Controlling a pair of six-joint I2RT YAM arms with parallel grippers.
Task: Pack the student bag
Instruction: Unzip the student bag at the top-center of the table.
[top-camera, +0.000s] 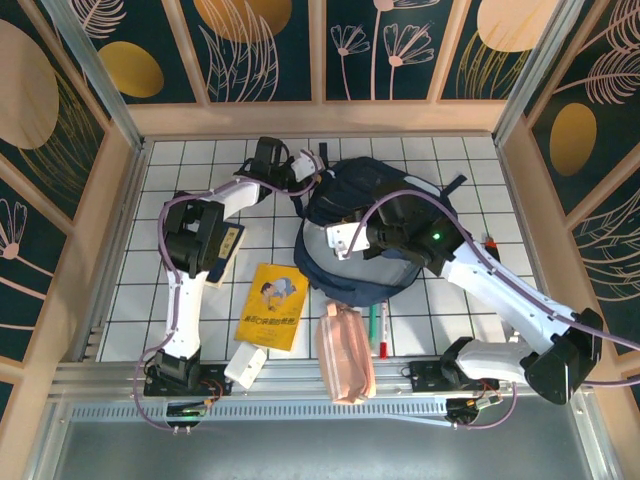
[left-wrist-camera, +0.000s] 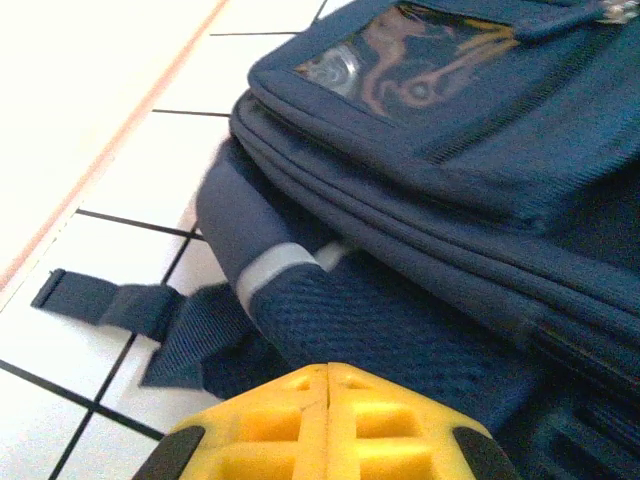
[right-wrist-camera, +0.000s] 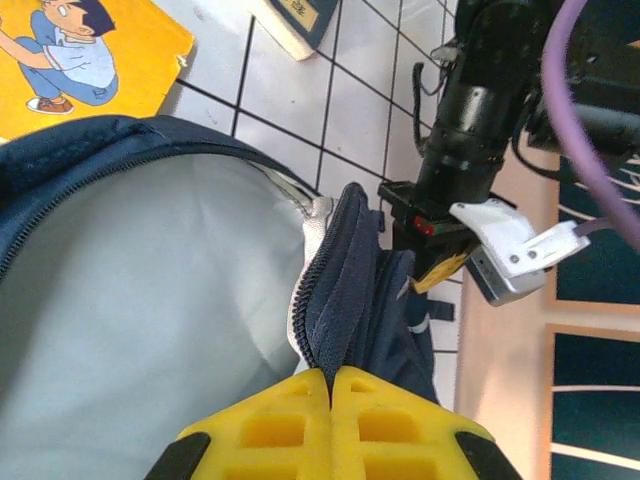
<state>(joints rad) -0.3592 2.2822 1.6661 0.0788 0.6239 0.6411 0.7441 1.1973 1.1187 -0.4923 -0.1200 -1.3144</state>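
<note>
Where the overhead camera sets the student bag (top-camera: 355, 190) mid-table toward the far side, with a yellow book (top-camera: 272, 305) and a pink pouch (top-camera: 345, 355) nearer the bases, the wrist cameras add detail. The left gripper (left-wrist-camera: 328, 375) has its fingers pressed flush against the bag's mesh. The right gripper (right-wrist-camera: 330, 378), likewise clenched, meets the zipper rim beside the grey lining (right-wrist-camera: 150, 300). Whether fabric is pinched cannot be told.

A white tabletop (top-camera: 480, 170) ruled with dark grid lines is enclosed from 9 to 3 o'clock by wood-framed navy panels (top-camera: 265, 50) painted with gold discs and pale leaves. An aluminium rail (top-camera: 290, 385) is seen at 6 o'clock.
</note>
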